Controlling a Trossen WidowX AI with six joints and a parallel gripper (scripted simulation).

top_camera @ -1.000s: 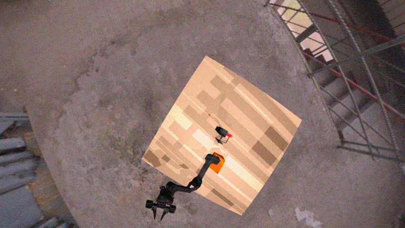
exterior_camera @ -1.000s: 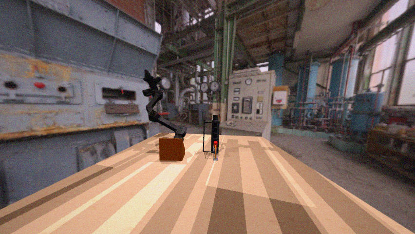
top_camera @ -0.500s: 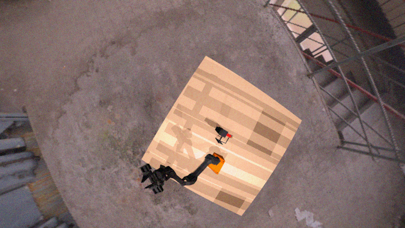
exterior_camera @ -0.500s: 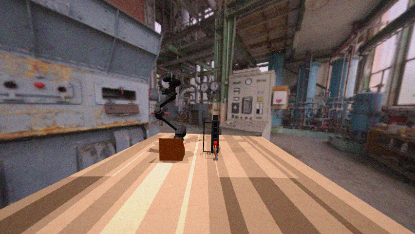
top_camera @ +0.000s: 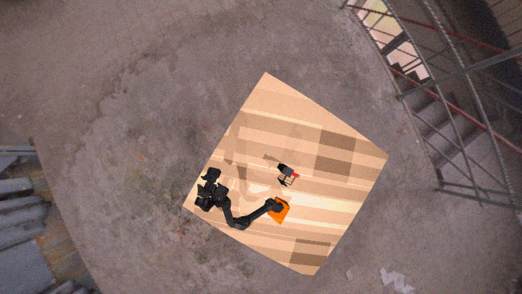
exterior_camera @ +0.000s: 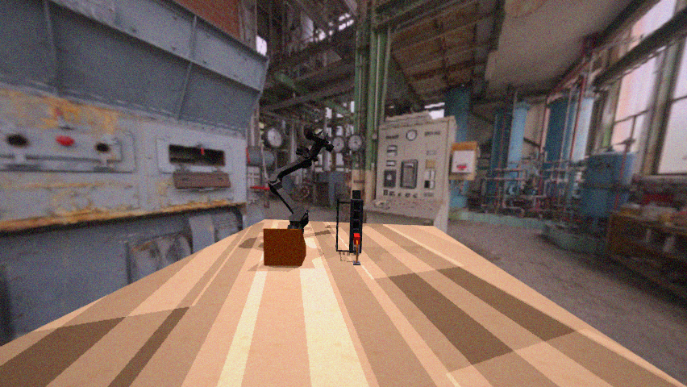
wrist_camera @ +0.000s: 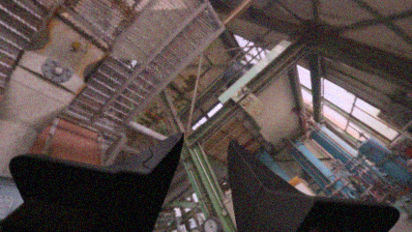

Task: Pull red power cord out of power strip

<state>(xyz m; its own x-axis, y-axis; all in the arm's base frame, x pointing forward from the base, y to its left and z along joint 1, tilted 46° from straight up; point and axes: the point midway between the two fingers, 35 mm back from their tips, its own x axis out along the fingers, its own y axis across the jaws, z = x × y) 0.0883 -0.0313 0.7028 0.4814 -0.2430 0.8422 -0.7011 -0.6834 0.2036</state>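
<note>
1. Factory hall backdrop: grey machine wall at left, beige control panel behind, windows at right; striped tan wooden table top [exterior_camera: 432, 307] fills the foreground.
2. My black jointed arm [exterior_camera: 288, 175] rises from the orange-brown box base [exterior_camera: 284, 247] at table left-centre.
3. My gripper [wrist_camera: 206, 141] is raised high and pointed up toward the roof structure, well apart from the strip; jaws partly closed, gap visible in wrist view, nothing between them.
4. Right of the base: upright black power strip on a thin wire frame [exterior_camera: 355, 218].
5. Small red plug [exterior_camera: 356, 236] sits low on the strip's front, seemingly in its socket; cord too small to make out.
</note>
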